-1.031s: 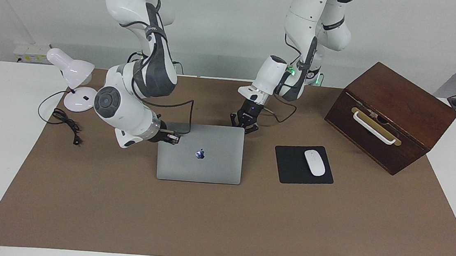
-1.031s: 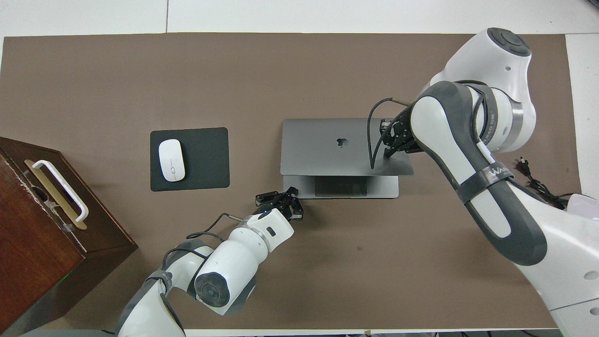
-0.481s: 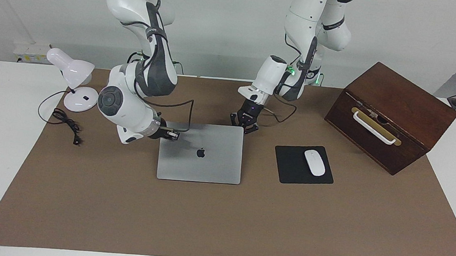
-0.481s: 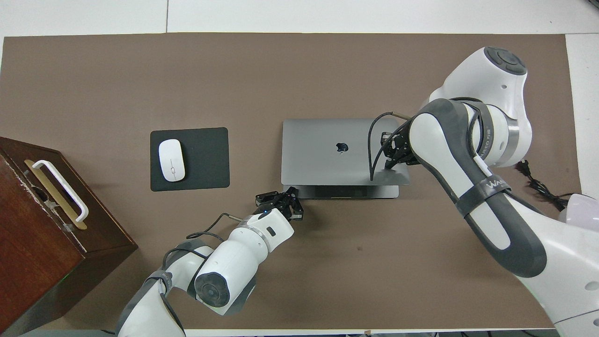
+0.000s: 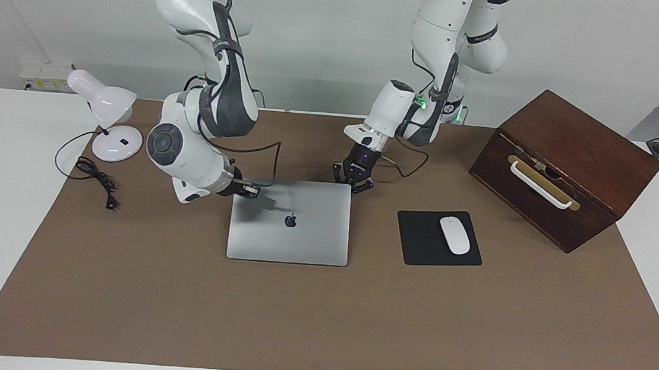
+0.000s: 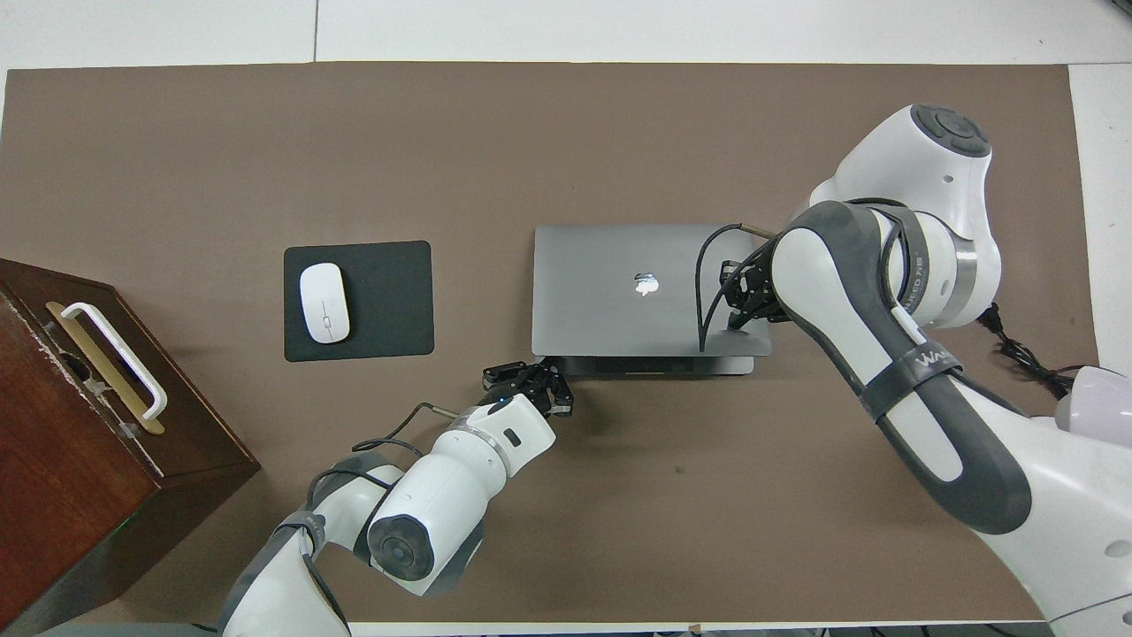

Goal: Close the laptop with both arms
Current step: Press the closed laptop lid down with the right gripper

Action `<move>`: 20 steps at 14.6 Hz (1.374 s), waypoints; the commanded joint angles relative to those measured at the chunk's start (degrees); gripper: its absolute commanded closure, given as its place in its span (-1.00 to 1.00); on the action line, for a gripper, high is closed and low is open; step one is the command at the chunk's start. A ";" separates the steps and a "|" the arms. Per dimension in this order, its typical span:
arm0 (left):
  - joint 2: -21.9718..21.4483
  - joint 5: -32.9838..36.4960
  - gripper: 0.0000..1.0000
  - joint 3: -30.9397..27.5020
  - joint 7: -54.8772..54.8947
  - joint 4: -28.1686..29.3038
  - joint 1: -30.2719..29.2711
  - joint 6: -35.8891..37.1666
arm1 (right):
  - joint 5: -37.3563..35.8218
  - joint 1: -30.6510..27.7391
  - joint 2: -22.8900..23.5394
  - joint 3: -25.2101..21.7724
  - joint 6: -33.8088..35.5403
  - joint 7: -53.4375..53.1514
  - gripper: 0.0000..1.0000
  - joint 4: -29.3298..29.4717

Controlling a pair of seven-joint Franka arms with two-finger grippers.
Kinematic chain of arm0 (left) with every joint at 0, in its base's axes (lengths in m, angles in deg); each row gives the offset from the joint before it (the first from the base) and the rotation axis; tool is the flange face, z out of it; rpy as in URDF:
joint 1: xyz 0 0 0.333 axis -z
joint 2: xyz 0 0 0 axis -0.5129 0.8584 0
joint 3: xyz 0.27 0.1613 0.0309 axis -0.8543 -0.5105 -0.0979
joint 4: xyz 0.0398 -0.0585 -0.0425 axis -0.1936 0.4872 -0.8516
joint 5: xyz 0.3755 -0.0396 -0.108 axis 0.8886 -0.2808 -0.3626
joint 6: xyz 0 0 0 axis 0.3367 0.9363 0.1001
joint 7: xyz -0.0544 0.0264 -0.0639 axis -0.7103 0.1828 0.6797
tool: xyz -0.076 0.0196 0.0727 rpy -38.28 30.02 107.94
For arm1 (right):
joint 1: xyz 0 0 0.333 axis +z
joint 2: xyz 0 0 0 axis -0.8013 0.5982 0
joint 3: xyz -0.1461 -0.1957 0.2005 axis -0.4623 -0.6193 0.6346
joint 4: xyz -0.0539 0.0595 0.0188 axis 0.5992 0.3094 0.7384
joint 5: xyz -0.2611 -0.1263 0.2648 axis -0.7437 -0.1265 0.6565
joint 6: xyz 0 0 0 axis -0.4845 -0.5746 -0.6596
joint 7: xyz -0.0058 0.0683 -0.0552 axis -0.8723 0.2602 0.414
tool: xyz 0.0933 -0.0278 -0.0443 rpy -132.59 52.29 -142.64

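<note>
Laptop (image 5: 290,221) lid is lowered almost flat. It is pressed at its 10 o'clock corner by the right gripper (image 5: 250,190), jaws pressed together; the left gripper (image 5: 354,180), likewise closed, is set at its 1 o'clock corner.

laptop lid (image 6: 619,287): lowered further; base strip showing at its 6 o'clock edge in the overhead view thinner than a second ago.
right gripper (image 5: 250,190): on the lid corner, followed it down, shifted toward 12 o'clock in the facing view.

Bright even light, soft shadows, sharp
</note>
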 commanded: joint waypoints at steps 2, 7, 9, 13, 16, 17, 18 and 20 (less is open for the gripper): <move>1.54 -1.04 1.00 -0.40 0.93 -0.48 0.88 -0.35 | -1.20 0.05 -2.14 0.40 -0.38 -0.21 1.00 -2.92; 1.54 -1.04 1.00 -0.31 0.93 -0.48 0.79 -0.35 | -1.20 -0.04 -3.19 0.40 0.24 -0.12 1.00 -5.12; 1.63 -1.04 1.00 -0.40 0.93 -0.48 0.79 -0.35 | -1.20 0.05 -3.80 0.49 0.06 -0.04 1.00 -6.35; 1.63 -1.04 1.00 -0.40 0.93 -0.48 0.79 -0.35 | -1.20 0.05 -4.42 0.40 0.15 -0.12 1.00 -7.58; 1.63 -1.04 1.00 -0.31 0.93 -0.48 0.71 -0.35 | -1.20 0.05 -4.42 0.49 -0.03 -0.47 1.00 -7.76; 1.63 -1.04 1.00 -0.31 0.93 -0.48 0.62 -0.26 | -1.20 0.14 -4.42 0.58 -0.29 -0.73 1.00 -7.76; 1.63 -1.04 1.00 -0.31 0.93 -0.48 0.53 -0.26 | -1.12 0.05 -4.42 0.58 -0.64 -1.00 1.00 -7.67; 1.71 -1.04 1.00 -0.40 1.02 -0.48 0.53 -0.26 | -0.50 -0.04 -3.98 0.58 -0.99 -3.19 1.00 -6.54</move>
